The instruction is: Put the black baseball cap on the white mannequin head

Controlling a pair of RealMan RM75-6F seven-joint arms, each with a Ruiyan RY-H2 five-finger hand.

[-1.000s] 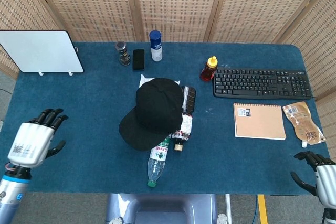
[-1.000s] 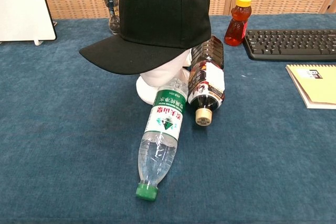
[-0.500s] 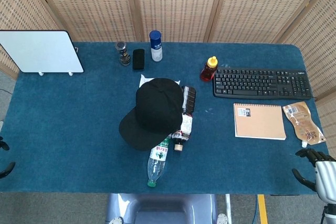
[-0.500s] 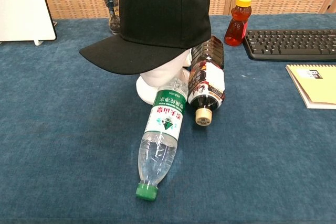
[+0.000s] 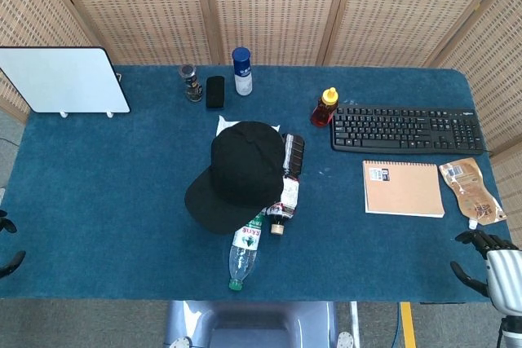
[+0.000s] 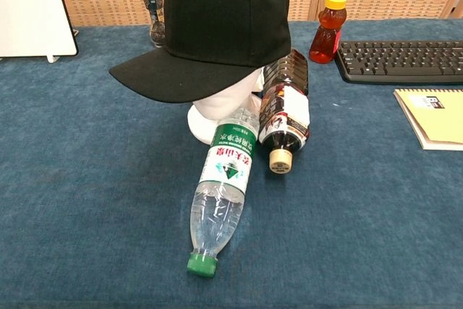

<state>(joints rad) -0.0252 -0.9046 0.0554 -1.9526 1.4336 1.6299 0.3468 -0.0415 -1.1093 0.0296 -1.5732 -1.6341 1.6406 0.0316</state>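
Right hand [image 5: 496, 265] at the near right corner of the table [image 5: 106, 193], off its edge, fingers spread apart and holding nothing. Left hand [image 5: 6, 242] barely in frame at the left border of the head view: only dark fingertips visible, state not determinable. Neither hand visible in the chest view.

Black baseball cap [image 6: 217, 23] seated on the white mannequin head [image 6: 224, 110] at table centre, brim pointing toward the near left. Clear water bottle [image 6: 221, 204] with green cap lying on its side, touching the mannequin base. Dark bottle [image 6: 284, 117] lying just beside it on the right, cork end toward the near edge.

Honey bottle [image 5: 325, 107] upright beside keyboard [image 5: 406, 129]. Notebook [image 5: 403, 188] below keyboard, brown pouch [image 5: 471, 191] to its right. Whiteboard [image 5: 64, 79] standing at far left.
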